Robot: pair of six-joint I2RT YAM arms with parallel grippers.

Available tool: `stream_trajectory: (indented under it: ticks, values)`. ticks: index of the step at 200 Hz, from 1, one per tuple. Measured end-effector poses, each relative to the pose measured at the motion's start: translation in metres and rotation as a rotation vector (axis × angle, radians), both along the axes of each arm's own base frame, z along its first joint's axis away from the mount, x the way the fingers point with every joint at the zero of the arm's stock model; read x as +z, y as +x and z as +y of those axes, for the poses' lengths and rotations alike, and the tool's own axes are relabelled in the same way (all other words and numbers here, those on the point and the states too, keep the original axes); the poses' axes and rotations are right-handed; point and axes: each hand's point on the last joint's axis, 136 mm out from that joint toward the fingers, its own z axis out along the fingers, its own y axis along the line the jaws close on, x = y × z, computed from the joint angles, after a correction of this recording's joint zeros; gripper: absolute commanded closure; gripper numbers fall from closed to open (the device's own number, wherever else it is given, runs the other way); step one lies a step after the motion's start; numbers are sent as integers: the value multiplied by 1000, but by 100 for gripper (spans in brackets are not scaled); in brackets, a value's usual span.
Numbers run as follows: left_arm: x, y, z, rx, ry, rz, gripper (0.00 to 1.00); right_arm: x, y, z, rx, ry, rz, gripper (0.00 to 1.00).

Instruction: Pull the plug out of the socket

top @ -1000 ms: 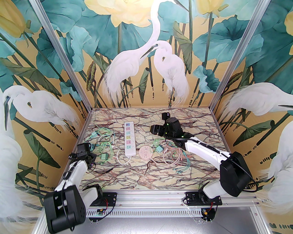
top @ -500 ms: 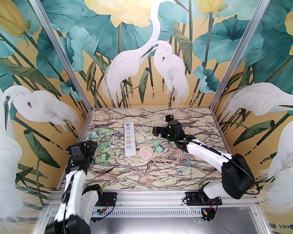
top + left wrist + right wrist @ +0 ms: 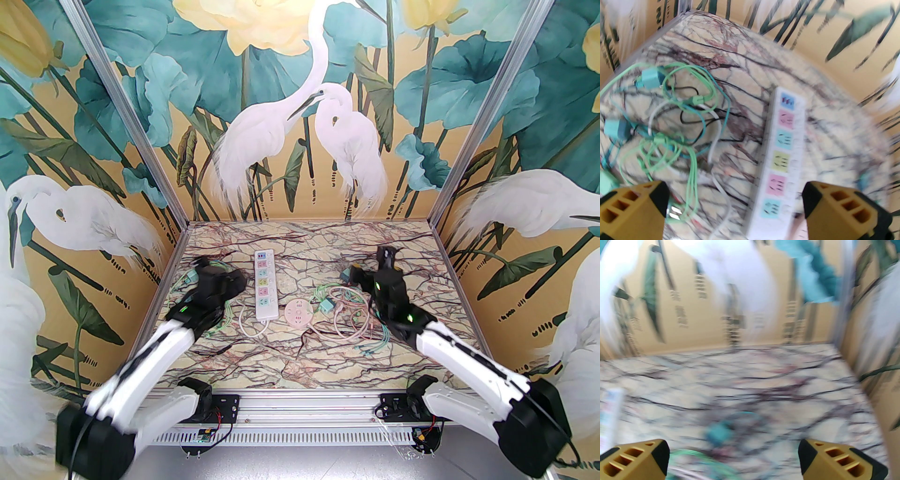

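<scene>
Six pastel sockets are seen empty on the rigid white plastic power strip (image 3: pixel 785 150), laid lengthwise left of the marbled table's (image 3: pixel 304 365) centre. A boxy teal plug (image 3: pixel 326 306) is seen loose among thin limp cables to its right, so unplugging is judged done. The left gripper (image 3: pixel 736 201) and right gripper (image 3: pixel 733 451) are held spread and empty.
</scene>
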Motion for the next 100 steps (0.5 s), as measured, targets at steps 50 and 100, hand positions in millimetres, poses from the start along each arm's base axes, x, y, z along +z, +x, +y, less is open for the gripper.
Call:
stream_trajectory:
  ticks: [50, 100]
  values:
    - [-12, 37, 34, -1, 245, -70, 0, -51, 12, -72, -205, -176, 75, 1]
    - [-65, 13, 86, 49, 310, -129, 0, -83, 28, -109, -271, -172, 116, 1]
